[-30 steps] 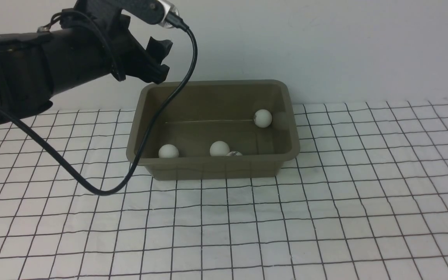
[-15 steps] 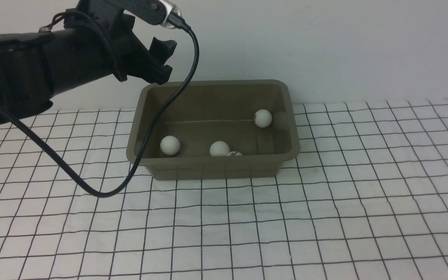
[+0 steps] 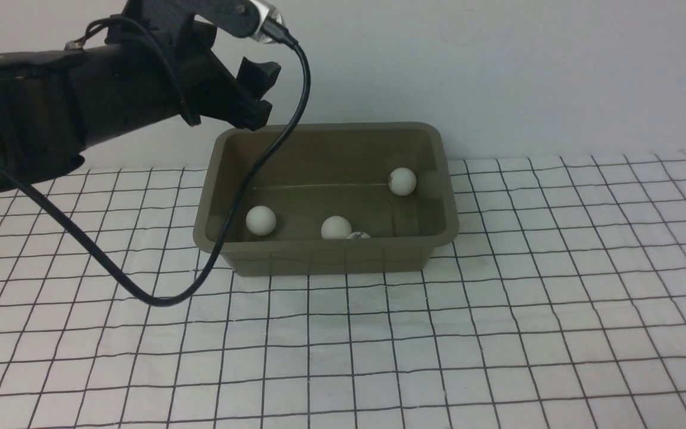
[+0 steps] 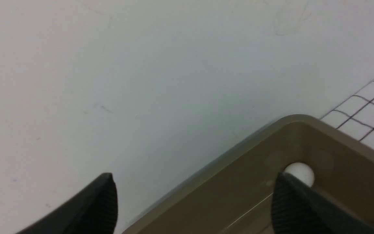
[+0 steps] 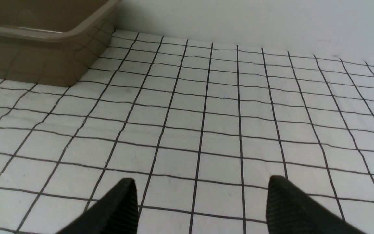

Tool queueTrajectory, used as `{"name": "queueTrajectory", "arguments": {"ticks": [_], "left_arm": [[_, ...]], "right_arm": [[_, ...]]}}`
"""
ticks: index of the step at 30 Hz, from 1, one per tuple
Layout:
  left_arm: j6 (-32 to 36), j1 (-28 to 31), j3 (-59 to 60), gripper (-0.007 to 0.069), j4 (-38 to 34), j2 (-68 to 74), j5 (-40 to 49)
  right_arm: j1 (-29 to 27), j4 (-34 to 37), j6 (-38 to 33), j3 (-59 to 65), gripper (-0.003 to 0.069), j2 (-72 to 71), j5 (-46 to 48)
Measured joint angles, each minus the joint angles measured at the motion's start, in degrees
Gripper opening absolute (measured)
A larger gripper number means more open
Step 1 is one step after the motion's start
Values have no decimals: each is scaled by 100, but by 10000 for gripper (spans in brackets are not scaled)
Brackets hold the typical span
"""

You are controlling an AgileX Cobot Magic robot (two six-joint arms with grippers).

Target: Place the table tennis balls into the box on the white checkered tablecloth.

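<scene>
Four table tennis balls [image 3: 402, 181] lay in the olive-brown tub [image 3: 326, 257]. The left pincer [image 4: 193, 203] was spread and empty above it, the right pincer [image 5: 201, 204] spread and empty too. If the left arm swung low, its drooping cable [image 3: 240, 199] might have snagged the rim and tipped them out.

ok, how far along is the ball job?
Looks finished, or nearly. Done: four small white table tennis balls sit inside the olive-brown rectangular plastic box. In hand: nothing; both the left end effector and right end effector are open with nothing between the fingers. Left: no ball visible on the white checkered tablecloth.
</scene>
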Motion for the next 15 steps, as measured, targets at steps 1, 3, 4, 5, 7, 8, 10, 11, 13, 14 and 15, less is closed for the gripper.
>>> {"name": "queueTrajectory", "arguments": {"ticks": [1,3,4,5,7,8,10,11,13,14,15], "left_arm": [[-1,-19,0,573,6,0,56],[-6,-41,0,573,11,0,156],[-6,-54,0,573,19,0,211],[-6,-62,0,573,26,0,300],[-6,-67,0,573,31,0,377],[-6,-79,0,573,40,0,655],[-18,-79,0,573,65,0,1077],[-24,-79,0,573,79,0,1211],[-30,-79,0,573,101,0,1762],[-36,-79,0,573,113,0,1975],[-36,-86,0,573,128,0,2161]], "right_arm": [[0,0,0,35,483,0,-12],[0,0,0,76,483,0,-55],[0,0,0,80,483,0,-72],[0,0,0,83,483,0,-81],[0,5,0,83,483,0,-94],[0,5,0,87,483,0,-99],[0,5,0,87,483,0,-99],[0,5,0,87,483,0,-104],[0,5,0,87,483,0,-104],[0,5,0,87,483,0,-104],[0,5,0,87,483,0,-104]]}}
